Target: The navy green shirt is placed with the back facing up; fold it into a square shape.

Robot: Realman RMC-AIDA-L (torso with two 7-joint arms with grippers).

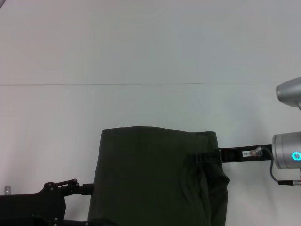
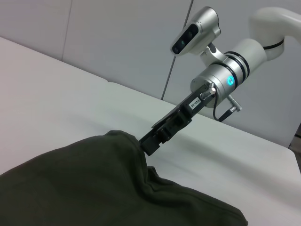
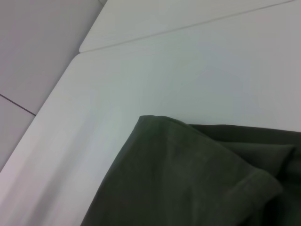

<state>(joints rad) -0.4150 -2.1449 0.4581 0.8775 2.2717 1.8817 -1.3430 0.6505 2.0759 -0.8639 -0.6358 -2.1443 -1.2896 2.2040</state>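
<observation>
The navy green shirt (image 1: 150,179) lies plain side up at the near middle of the white table (image 1: 141,56), running out of the head view's lower edge. My right gripper (image 1: 199,157) reaches in from the right over the shirt's upper right part and is shut on a bunched fold of cloth; the left wrist view shows this gripper (image 2: 145,145) pinching the raised edge of the shirt (image 2: 94,183). That right side of the shirt is creased and doubled over. My left gripper (image 1: 87,189) sits low at the shirt's left edge, touching it. The right wrist view shows only the shirt (image 3: 188,179) and table.
A thin seam (image 1: 103,84) runs across the table beyond the shirt. The table's far edge and corner (image 3: 80,51) meet a grey wall. The right arm's silver wrist (image 1: 288,150) hangs over the table's right side.
</observation>
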